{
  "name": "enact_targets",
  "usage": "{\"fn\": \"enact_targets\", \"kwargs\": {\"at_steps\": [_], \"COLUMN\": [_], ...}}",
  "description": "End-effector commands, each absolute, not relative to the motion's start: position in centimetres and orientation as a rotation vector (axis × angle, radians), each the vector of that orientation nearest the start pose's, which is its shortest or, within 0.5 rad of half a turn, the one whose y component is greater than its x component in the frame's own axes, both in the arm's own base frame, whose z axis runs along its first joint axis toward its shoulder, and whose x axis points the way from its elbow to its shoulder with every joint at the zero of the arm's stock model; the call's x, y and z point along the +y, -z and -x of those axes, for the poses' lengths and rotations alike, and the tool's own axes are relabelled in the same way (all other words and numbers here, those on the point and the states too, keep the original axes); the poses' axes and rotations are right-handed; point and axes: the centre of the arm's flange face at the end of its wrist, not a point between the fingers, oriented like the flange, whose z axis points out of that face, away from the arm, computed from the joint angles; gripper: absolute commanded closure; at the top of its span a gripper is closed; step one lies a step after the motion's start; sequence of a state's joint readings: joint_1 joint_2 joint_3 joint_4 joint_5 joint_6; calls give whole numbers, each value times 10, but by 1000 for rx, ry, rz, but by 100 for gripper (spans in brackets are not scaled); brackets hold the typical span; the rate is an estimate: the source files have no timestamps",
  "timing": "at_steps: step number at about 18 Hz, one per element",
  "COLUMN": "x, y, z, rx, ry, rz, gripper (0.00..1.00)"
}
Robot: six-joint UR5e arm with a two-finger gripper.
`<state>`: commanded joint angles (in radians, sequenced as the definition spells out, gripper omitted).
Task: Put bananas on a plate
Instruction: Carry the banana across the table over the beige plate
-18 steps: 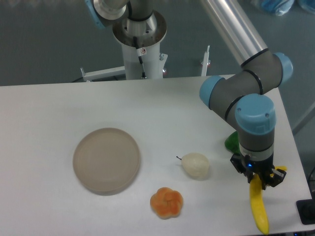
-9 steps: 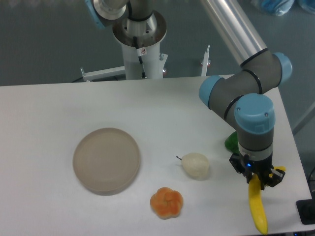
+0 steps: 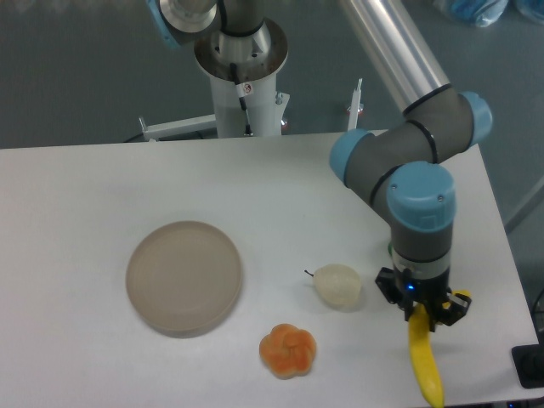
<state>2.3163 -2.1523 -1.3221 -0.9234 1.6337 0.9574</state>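
- Your jaws are closed on the top end of the banana (image 3: 424, 365); the gripper (image 3: 420, 308) sits in the lower right of the frame, pointing down.
- You see the banana hanging from the gripper, its long yellow body running down toward the bottom edge of the frame; whether its tip touches the table (image 3: 102, 187) you cannot tell.
- You have the plate (image 3: 184, 277) at lower left, well apart from the banana.
- Between them you see a whitish pear-like fruit (image 3: 338, 286) just left of the gripper; an orange lobed fruit (image 3: 288, 349) lies below and left of it.
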Motion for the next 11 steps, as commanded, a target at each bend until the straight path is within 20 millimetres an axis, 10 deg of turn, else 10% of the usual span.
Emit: {"fn": "enact_targets", "kwargs": {"at_steps": [11], "x": [569], "y": [-376], "z": [282], "rx": [246], "ry": [-299], "rz": [2926], "gripper": [70]}}
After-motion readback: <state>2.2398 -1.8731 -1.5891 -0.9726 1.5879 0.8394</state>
